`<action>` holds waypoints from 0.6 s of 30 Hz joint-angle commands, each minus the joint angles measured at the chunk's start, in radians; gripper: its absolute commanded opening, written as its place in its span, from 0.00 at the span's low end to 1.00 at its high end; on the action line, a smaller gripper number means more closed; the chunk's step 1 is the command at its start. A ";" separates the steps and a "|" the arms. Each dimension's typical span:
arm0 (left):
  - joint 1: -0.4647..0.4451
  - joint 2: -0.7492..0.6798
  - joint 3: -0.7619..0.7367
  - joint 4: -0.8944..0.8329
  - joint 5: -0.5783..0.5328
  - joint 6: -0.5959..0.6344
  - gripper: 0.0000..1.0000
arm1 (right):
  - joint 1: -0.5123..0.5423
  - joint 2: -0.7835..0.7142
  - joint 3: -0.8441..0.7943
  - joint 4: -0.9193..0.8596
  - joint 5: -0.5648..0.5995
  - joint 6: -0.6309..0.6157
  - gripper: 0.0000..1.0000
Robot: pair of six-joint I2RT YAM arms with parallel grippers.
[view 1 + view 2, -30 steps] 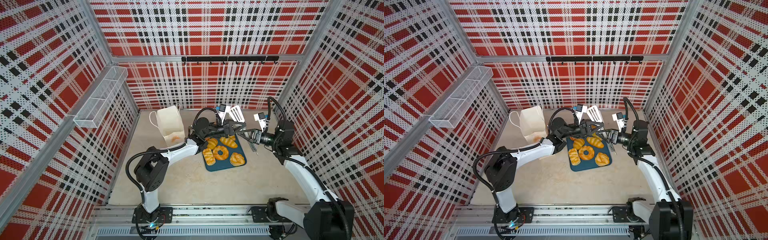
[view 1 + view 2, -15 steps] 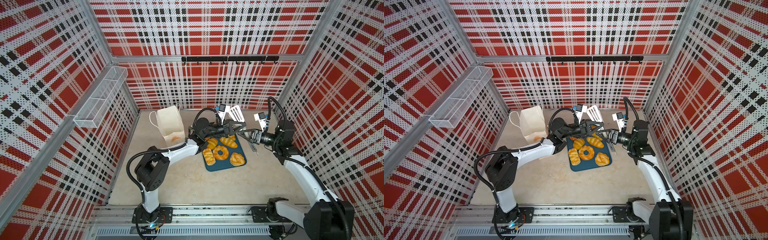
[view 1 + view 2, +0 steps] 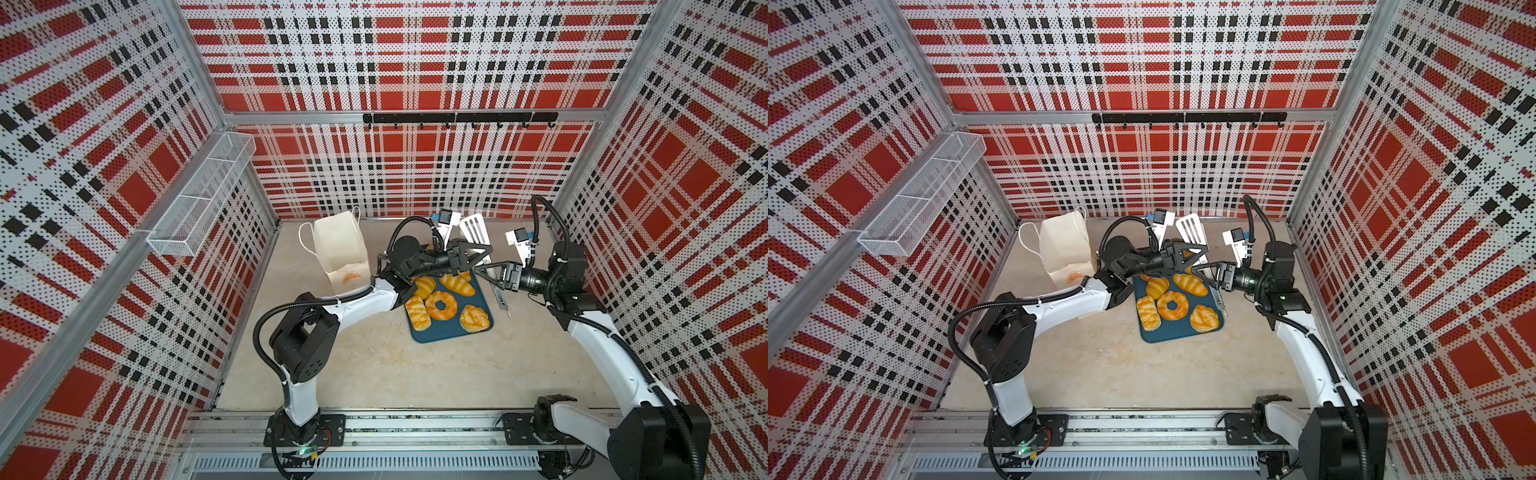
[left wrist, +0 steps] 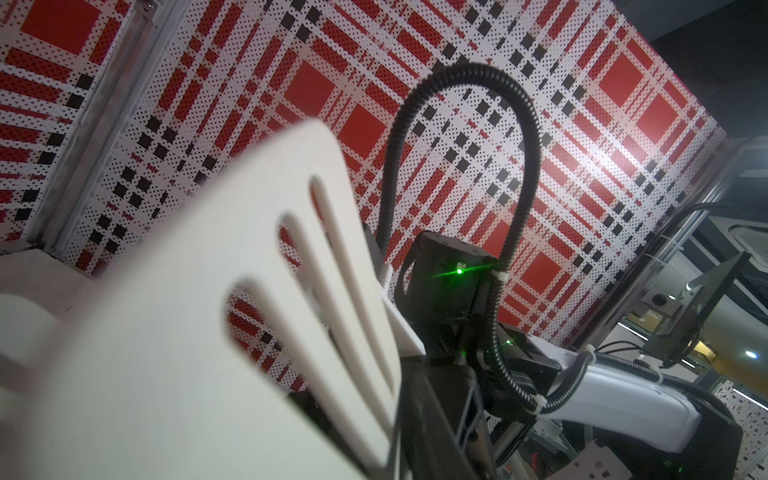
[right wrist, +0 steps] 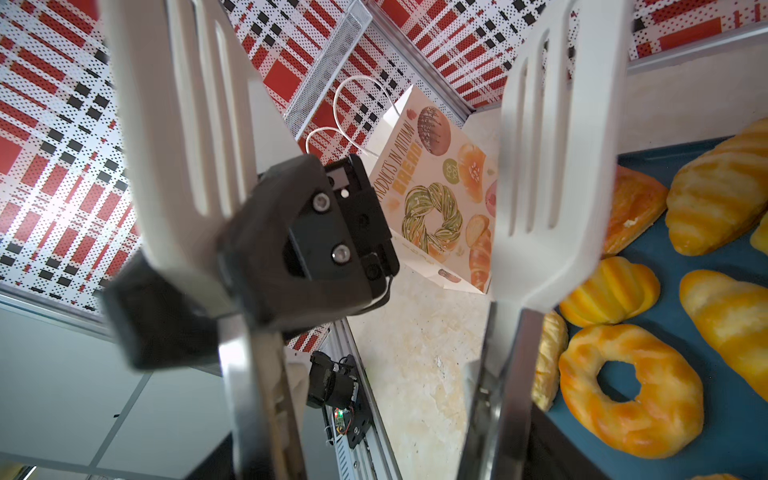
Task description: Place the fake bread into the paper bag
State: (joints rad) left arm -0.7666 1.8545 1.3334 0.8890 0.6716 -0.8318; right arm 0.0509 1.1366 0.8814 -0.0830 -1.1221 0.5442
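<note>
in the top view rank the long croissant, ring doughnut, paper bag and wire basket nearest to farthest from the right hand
1. long croissant, on the tray by the right hand
2. ring doughnut, mid-tray
3. paper bag, left of the tray
4. wire basket, up on left wall

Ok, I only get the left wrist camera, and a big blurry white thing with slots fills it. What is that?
Observer: It's one blade of a pair of tongs. The right wrist camera shows a second, matching blade beside it.
Operator: Who's holding them?
Observer: The left gripper pinches one blade, and the metal arms run back between the fingers of the right gripper.
Operator: And where's the stuff to pick up?
Observer: The toy bread lies on a blue tray on the table, close to the blades. The doughnut is in the middle of it.
</note>
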 commanded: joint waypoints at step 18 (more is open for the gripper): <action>0.030 -0.201 -0.130 -0.315 -0.229 0.193 0.74 | -0.063 -0.014 0.147 -0.443 0.186 -0.315 0.75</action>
State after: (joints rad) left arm -0.7471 1.7020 1.2274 0.6662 0.5076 -0.6884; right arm -0.0082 1.1366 0.9821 -0.4187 -1.0012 0.3489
